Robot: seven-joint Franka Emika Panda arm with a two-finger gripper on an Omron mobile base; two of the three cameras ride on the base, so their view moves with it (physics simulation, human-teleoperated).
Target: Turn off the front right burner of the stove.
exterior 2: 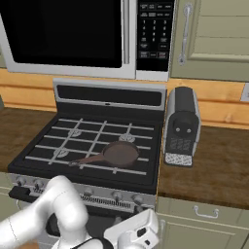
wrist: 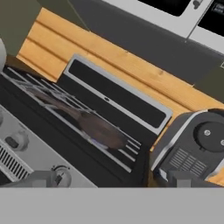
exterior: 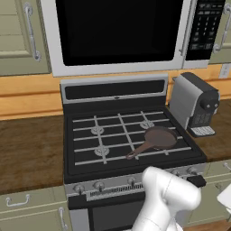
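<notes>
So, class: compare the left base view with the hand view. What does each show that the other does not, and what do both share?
Left base view alone: the pale green drawer with a silver handle below the brown wooden counter.
Hand view alone: the dark underside of the microwave, seen from below.
Both: the wide stainless-steel stove, the brown frying pan on its near-right grate, and the grey and black coffee machine.
</notes>
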